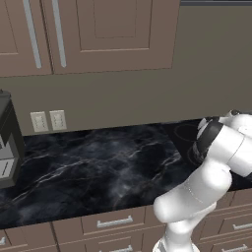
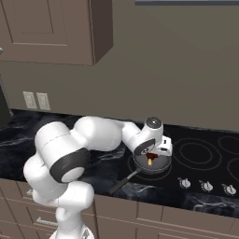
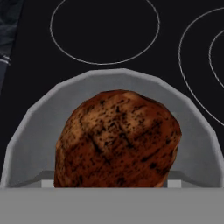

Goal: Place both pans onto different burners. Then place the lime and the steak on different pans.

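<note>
The silvery-grey pan stands on the left part of the black cooktop, its long thin handle pointing toward the counter's front edge. In the hand view its grey rim curves around the reddish-brown steak. My gripper hangs straight over the pan, jaws closed wide on the steak, whose yellowish stub points down into the pan. Whether the meat touches the pan floor I cannot tell. Burner rings lie beyond the pan, and a large one to its right. The lime is out of view.
Silver knobs line the cooktop's front edge. Black marble counter stretches left to a dark appliance. Wall outlets sit above it, cabinets overhead and drawers below.
</note>
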